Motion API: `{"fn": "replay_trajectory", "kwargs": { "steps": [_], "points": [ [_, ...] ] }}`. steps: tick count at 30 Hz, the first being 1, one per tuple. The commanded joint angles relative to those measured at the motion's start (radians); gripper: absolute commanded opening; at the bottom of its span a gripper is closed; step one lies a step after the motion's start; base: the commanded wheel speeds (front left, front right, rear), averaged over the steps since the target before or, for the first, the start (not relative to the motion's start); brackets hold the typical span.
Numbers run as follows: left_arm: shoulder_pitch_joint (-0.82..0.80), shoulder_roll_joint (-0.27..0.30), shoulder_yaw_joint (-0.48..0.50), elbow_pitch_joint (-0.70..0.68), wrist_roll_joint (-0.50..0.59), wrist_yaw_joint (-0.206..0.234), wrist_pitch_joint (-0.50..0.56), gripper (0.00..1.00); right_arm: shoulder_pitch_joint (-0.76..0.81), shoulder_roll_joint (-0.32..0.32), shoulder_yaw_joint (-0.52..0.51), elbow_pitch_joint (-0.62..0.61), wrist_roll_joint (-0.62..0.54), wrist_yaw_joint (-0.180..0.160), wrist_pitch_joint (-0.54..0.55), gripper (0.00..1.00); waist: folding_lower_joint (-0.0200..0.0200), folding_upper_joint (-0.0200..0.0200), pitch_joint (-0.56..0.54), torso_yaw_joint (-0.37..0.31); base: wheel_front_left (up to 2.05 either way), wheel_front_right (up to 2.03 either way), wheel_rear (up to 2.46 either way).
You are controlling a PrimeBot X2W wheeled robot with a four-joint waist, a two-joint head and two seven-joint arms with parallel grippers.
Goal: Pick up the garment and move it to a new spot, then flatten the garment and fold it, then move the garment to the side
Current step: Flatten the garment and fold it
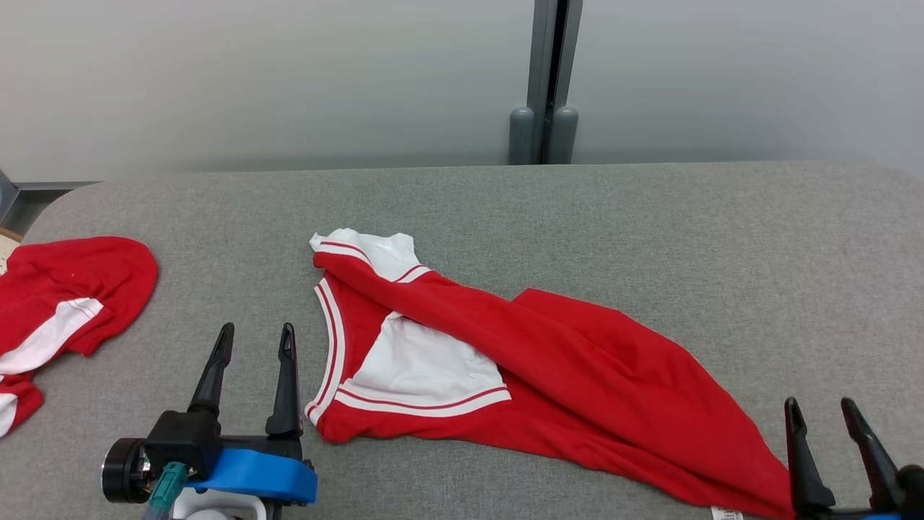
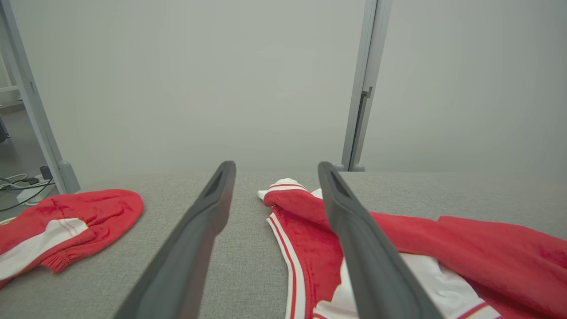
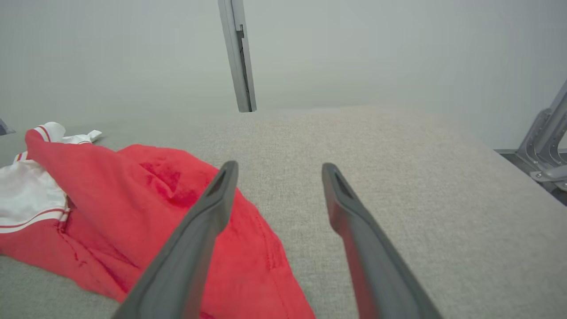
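On the grey table (image 1: 650, 217) the red-and-white garment (image 1: 548, 354) lies twisted, one side folded over. The left gripper (image 1: 257, 331) and right gripper (image 1: 821, 404) flank it, both spread wide and empty. Pinching only the top layer would likely drag the fold along, leaving creases.

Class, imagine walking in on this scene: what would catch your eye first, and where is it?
The red garment with white panels and striped trim lies crumpled across the middle of the grey table. A second red and white garment sits bunched at the table's left edge. The left gripper and right gripper stand open near either end of the middle garment, holding nothing.
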Motion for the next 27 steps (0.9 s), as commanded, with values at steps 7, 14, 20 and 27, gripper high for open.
{"fn": "replay_trajectory", "kwargs": {
  "steps": [7, 14, 20, 27],
  "points": [
    [-0.013, 0.000, 0.005, 0.000, 0.008, -0.005, -0.003, 1.00, -0.089, 0.028, 0.087, -0.098, -0.082, 0.000, -0.030, 1.00, 0.0000, 0.0000, 0.004, 0.006, 0.00, 0.00, 0.00],
    [-0.015, 0.000, 0.005, 0.006, 0.013, -0.006, -0.003, 1.00, -0.164, 0.051, 0.182, -0.056, -0.108, 0.000, -0.033, 1.00, 0.0000, 0.0000, 0.011, 0.011, 0.00, 0.00, 0.00],
    [-0.024, 0.000, 0.000, 0.010, 0.015, -0.001, -0.003, 1.00, -0.186, 0.066, 0.204, -0.022, -0.119, 0.000, -0.034, 1.00, 0.0000, 0.0000, 0.021, 0.017, 0.00, 0.00, 0.00],
    [-0.072, 0.009, -0.034, 0.046, 0.028, -0.009, -0.003, 1.00, -0.195, 0.069, 0.194, -0.007, -0.114, 0.000, -0.034, 1.00, 0.0000, 0.0000, 0.037, 0.004, 0.00, 0.00, 0.00]
  ]
}}
